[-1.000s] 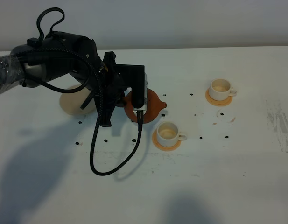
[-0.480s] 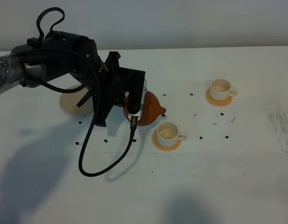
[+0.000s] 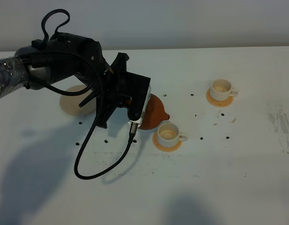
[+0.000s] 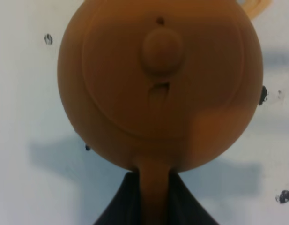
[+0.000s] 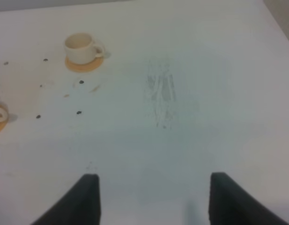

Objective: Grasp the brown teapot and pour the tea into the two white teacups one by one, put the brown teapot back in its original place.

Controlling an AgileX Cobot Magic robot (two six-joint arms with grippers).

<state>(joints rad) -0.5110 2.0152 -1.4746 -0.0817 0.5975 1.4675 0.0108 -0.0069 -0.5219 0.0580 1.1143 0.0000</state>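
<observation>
Firstly, the left gripper (image 4: 152, 199) is clamped on the teapot (image 4: 135, 93). Its dark fingers (image 4: 121, 206) pinch the loop handle (image 4: 153, 183) from both sides. The pot's body hangs directly beyond the fingertips and fills the left wrist view.

The teapot is round, of matte reddish-brown clay with a smooth surface. Its lid is a flat disc with a domed knob (image 4: 162, 47) and a small vent hole (image 4: 160, 20) beside it.

Seen from the high camera, the pot is held off the table (image 3: 219, 178) and tilted. The short spout (image 3: 166, 114) dips toward the near cup (image 3: 168, 133) and ends just by its rim. Contact cannot be confirmed, and no stream of tea can be made out.

The near cup is small, white and glazed, with a side handle. It stands on a round orange-tan coaster (image 3: 166, 145). The far cup (image 3: 221, 87) is of the same form, sits on its own coaster (image 3: 219, 101) and is well apart from the pot.

The plate (image 3: 69, 104) is flat, round and cream-coloured. It lies behind the left arm, which partly covers it. A black cable (image 3: 95, 168) loops down from the wrist and back up to the arm. The tabletop is white, with scattered small black marks and a scuffed grey patch.

The right gripper (image 5: 153, 199) has its jaws spread wide, with nothing between them. It hangs above bare table, far from both cups.
</observation>
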